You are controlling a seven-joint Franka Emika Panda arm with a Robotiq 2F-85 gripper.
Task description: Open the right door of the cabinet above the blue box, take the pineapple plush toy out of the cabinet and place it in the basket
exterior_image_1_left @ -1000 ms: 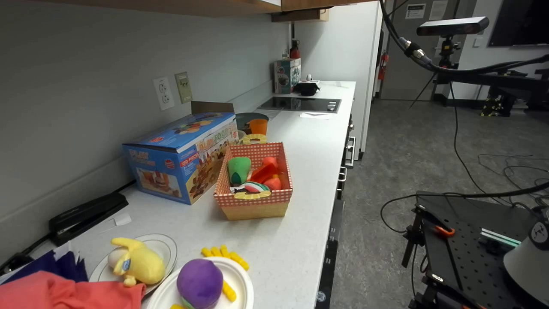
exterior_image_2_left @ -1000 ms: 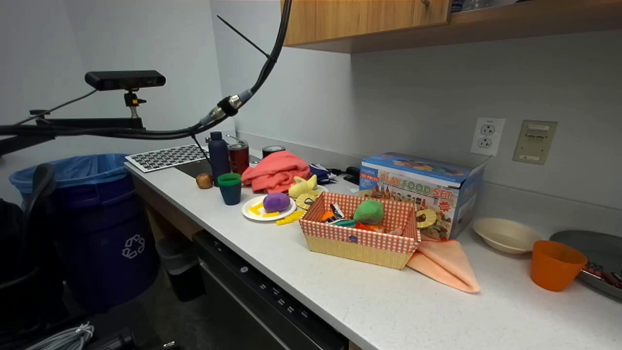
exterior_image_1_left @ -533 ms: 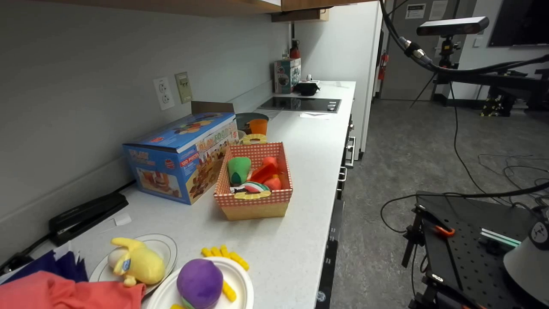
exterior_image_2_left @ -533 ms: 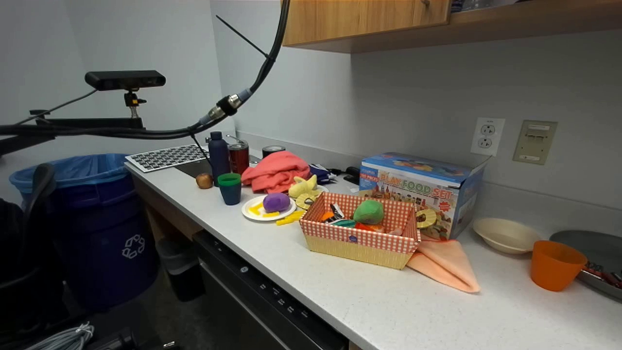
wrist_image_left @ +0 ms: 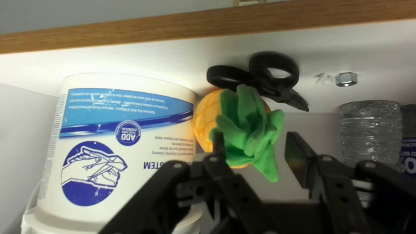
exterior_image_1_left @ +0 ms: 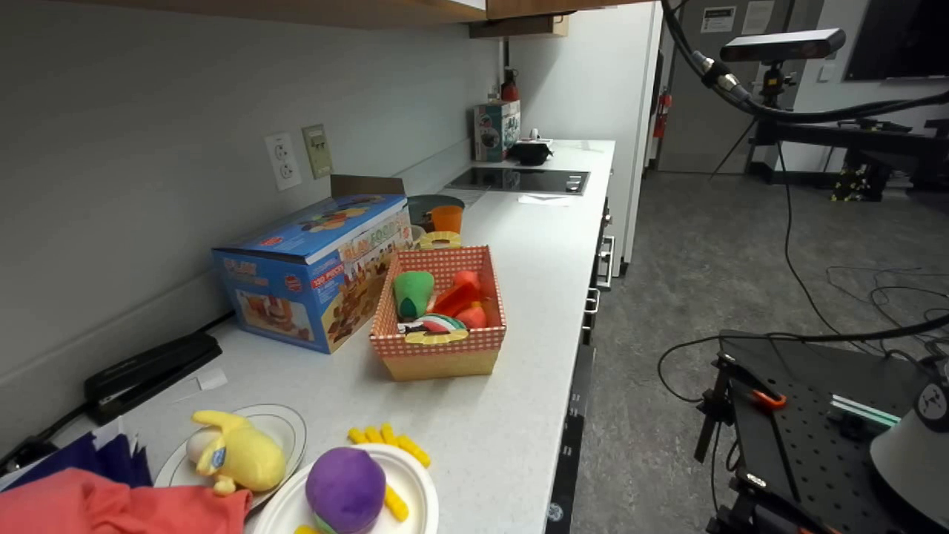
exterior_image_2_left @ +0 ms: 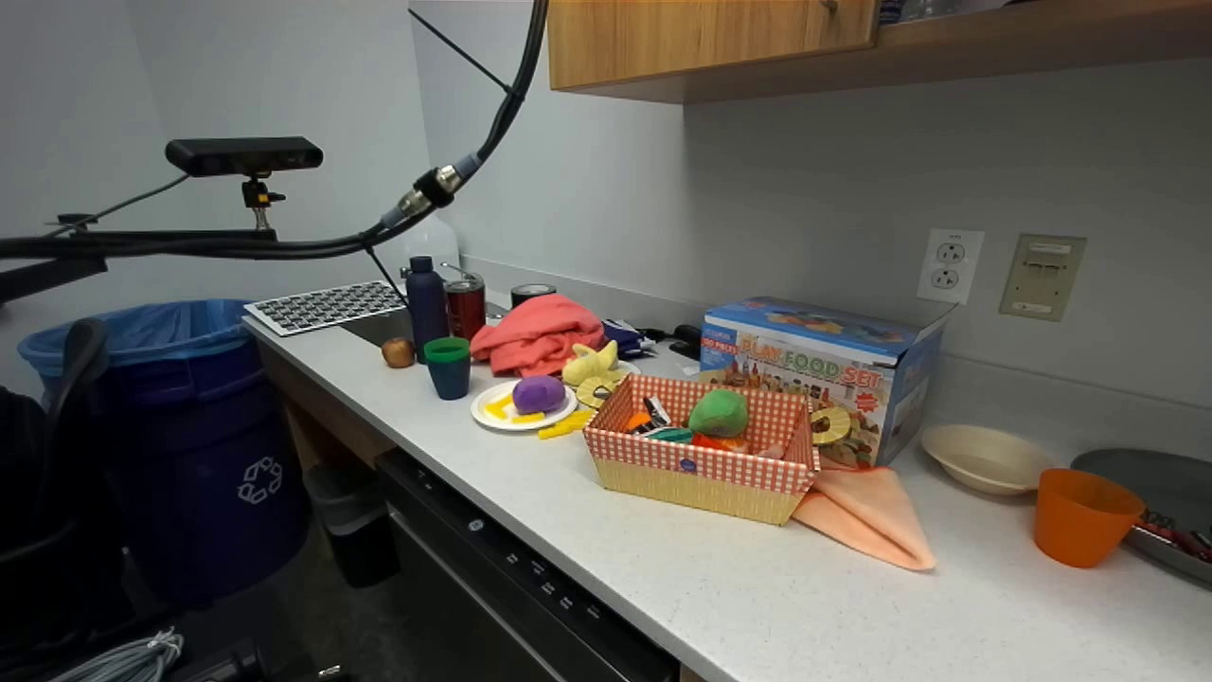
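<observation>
In the wrist view, the pineapple plush toy (wrist_image_left: 208, 113) lies on the white cabinet floor, its green crown towards me. My gripper (wrist_image_left: 255, 139) is open. One finger overlaps the toy's left part in this view; the other stands to the right, apart from the crown. The cabinet (exterior_image_2_left: 720, 43) shows at the top of both exterior views; its underside (exterior_image_1_left: 296, 11) hangs over the counter. Its left door is shut and the part right of it stands open. The blue box (exterior_image_1_left: 274, 274) and the basket (exterior_image_2_left: 682, 488) stand below. The gripper is outside both exterior views.
Beside the toy stand a white wipes bucket (wrist_image_left: 130, 107) on the left, black scissors (wrist_image_left: 276, 78) touching or just behind it, and a clear bottle (wrist_image_left: 370, 130) on the right. The cabinet's wooden edge (wrist_image_left: 208, 27) crosses the top of the wrist view. The arm's cable (exterior_image_2_left: 511, 104) hangs in the air.
The arm's hanging cable has shifted slightly, to the left and up in an exterior view and to the right in the opposite one. The objects on the counter have not moved.
</observation>
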